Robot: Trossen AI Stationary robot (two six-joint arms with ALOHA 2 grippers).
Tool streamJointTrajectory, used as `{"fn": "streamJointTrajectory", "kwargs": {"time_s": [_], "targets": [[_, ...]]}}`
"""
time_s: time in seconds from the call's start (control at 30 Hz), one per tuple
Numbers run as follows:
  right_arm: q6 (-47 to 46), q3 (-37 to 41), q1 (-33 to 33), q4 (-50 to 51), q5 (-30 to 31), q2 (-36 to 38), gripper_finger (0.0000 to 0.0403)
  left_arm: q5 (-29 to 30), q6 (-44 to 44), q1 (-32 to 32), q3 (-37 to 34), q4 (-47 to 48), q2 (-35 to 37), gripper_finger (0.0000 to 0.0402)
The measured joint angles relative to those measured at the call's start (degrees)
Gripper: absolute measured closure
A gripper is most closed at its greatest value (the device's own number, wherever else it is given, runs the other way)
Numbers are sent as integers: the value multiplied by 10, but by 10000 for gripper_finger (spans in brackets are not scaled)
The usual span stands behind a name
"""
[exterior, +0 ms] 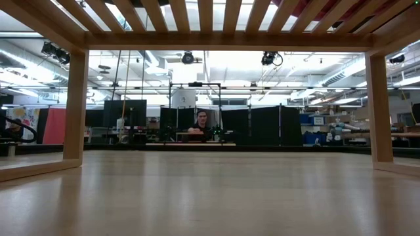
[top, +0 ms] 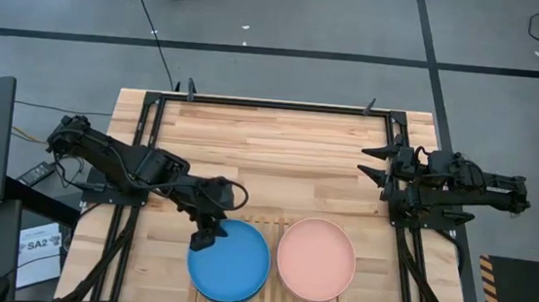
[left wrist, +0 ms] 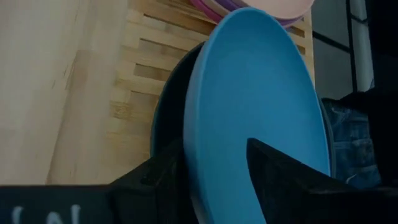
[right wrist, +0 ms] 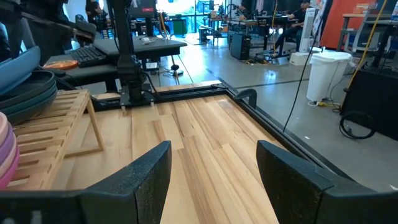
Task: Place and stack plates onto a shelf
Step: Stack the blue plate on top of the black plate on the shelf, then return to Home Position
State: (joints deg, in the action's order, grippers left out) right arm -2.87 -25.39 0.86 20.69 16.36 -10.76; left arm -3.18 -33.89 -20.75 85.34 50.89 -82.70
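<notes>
Gripped the blue plate (left wrist: 255, 112) by its rim in the left gripper (left wrist: 214, 165), tilted just over the dark stack on the shelf (top: 268, 224). Just beyond, sat the pale pink plate (top: 316, 259) atop the neighbouring pile. Seemed mid-stacking; next, probably called for levelling, lowering, then letting go. Well apart, waited the right gripper (right wrist: 211, 165), fingers spread, empty.

overhead looks straight down; low peers under the shelf (exterior: 210, 16); wrists sit close.
</notes>
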Motion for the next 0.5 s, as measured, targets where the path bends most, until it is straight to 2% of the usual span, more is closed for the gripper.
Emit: {"fn": "streamJointTrajectory", "kwargs": {"time_s": [0.13,0.5], "targets": [[0,0,0,0,0,0,162,0,32,1,0,0,0,217],[0,0,0,0,0,0,162,0,37,24,0,13,24,216]]}}
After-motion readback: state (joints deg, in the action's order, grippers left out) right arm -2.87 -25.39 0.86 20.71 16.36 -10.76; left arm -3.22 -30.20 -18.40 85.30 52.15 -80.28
